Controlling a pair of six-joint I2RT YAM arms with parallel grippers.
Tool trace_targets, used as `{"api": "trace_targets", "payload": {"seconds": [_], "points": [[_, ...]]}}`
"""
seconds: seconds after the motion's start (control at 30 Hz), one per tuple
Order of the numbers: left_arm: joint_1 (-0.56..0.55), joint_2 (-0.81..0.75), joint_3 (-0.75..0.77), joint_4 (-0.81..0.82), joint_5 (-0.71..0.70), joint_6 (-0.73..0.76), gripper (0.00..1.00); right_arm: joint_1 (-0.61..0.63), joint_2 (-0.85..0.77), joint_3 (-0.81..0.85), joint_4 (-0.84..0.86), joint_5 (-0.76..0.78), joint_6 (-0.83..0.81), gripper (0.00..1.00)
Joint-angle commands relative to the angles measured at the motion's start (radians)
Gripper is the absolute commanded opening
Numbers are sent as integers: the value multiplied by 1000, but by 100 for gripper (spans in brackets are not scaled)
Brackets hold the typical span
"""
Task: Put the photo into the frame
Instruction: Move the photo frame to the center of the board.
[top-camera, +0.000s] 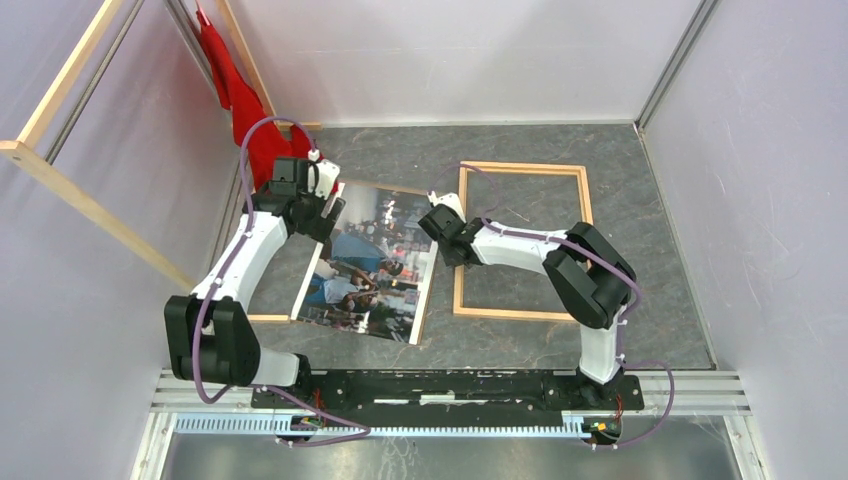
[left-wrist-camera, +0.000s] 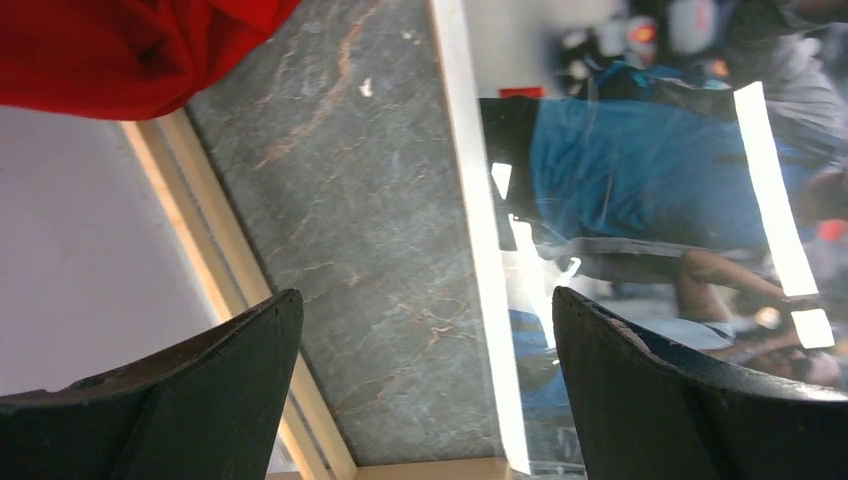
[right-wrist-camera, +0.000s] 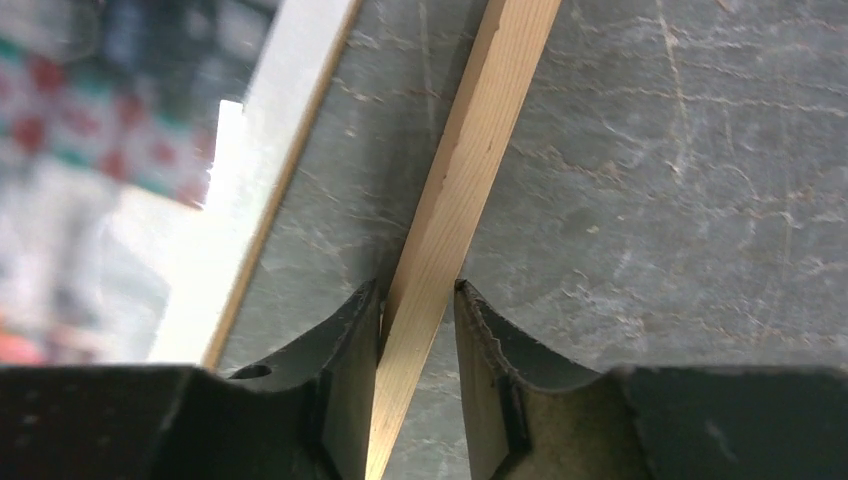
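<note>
The photo (top-camera: 370, 265), a large colour print of people in blue and white, lies face up on the grey table left of centre. The frame (top-camera: 523, 168), thin light wood, lies flat to its right. My left gripper (top-camera: 325, 205) hovers over the photo's upper left corner. In the left wrist view it stands wide open (left-wrist-camera: 428, 310), with bare table and the photo's edge (left-wrist-camera: 650, 180) between its fingers. My right gripper (top-camera: 458, 250) is down on the frame's left rail. Its fingers (right-wrist-camera: 418, 292) sit tight on either side of that rail (right-wrist-camera: 480, 150). The photo's edge (right-wrist-camera: 120, 200) lies just to the left.
A red cloth (top-camera: 245, 110) hangs at the back left corner and shows in the left wrist view (left-wrist-camera: 120, 50). Long wooden rails (top-camera: 70, 190) lean against the left wall. A light wood strip (left-wrist-camera: 200, 230) runs along the wall foot. Walls close in on three sides.
</note>
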Motion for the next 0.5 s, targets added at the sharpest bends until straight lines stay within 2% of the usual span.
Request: {"api": "trace_targets", "payload": {"seconds": [0.0, 0.1, 0.3, 0.47], "points": [[35, -9, -30, 79, -61, 78, 100, -20, -73, -58, -39, 71, 22, 36], [59, 2, -58, 112, -79, 93, 100, -34, -104, -96, -48, 99, 66, 28], [115, 25, -106, 167, -60, 114, 100, -59, -122, -135, -47, 101, 109, 27], [170, 55, -138, 215, -87, 133, 100, -61, -100, -89, -62, 102, 163, 27]]}}
